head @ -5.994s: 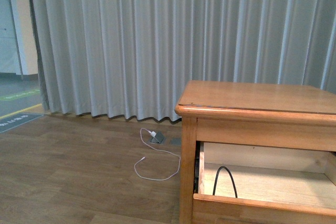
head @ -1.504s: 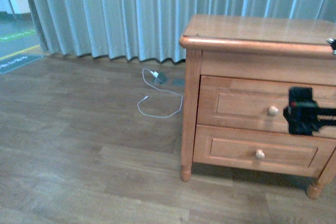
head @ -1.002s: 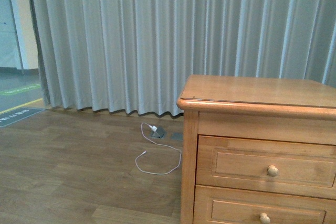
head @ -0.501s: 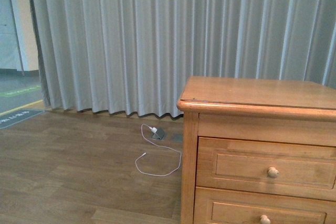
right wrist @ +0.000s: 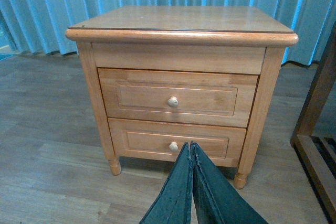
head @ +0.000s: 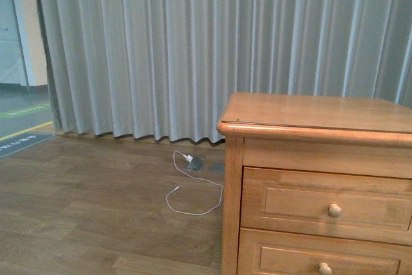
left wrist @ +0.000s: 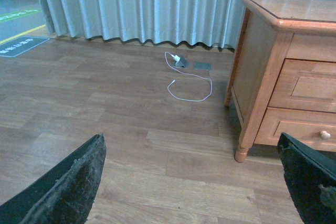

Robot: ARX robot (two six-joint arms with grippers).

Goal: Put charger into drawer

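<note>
You can't see the charger anywhere; judging by the task, it probably lies inside the upper honey-brown wooden drawer with the round pale knob (right wrist: 177,99), which sits flush and shut in the two-drawer wooden nightstand (head: 315,115). Your right gripper (right wrist: 191,153) hangs well back from the nightstand with its dark fingers pressed together on nothing. Your left gripper (left wrist: 191,182) is spread wide and empty above the wood-plank floor (left wrist: 105,108), likely because nothing remains to hold.
</note>
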